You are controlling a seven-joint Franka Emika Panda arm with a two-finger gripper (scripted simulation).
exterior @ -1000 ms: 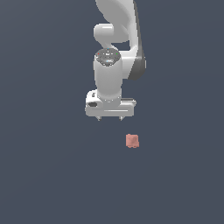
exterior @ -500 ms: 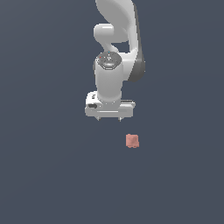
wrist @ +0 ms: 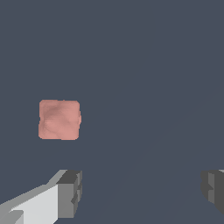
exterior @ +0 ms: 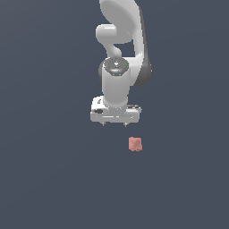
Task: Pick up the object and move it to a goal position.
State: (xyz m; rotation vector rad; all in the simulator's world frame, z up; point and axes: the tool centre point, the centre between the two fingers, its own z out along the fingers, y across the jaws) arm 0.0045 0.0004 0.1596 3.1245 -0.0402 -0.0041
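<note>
The object is a small salmon-pink cube-like lump (exterior: 135, 144) lying on the dark grey floor, below and a little to the exterior view's right of my white gripper (exterior: 115, 124). In the wrist view the lump (wrist: 59, 119) lies apart from the fingers, off to the side of one grey fingertip (wrist: 70, 192). The gripper (wrist: 142, 188) is open and empty, its two fingertips far apart, and it hangs above the floor without touching the lump.
The flat dark grey floor (exterior: 53, 179) fills both views. The white arm (exterior: 123, 40) rises from the gripper toward the top of the exterior view. No other objects or goal marker show.
The arm and gripper have shifted slightly toward the exterior view's right, closer to the lump. The lump has not moved. The gripper stays open.
</note>
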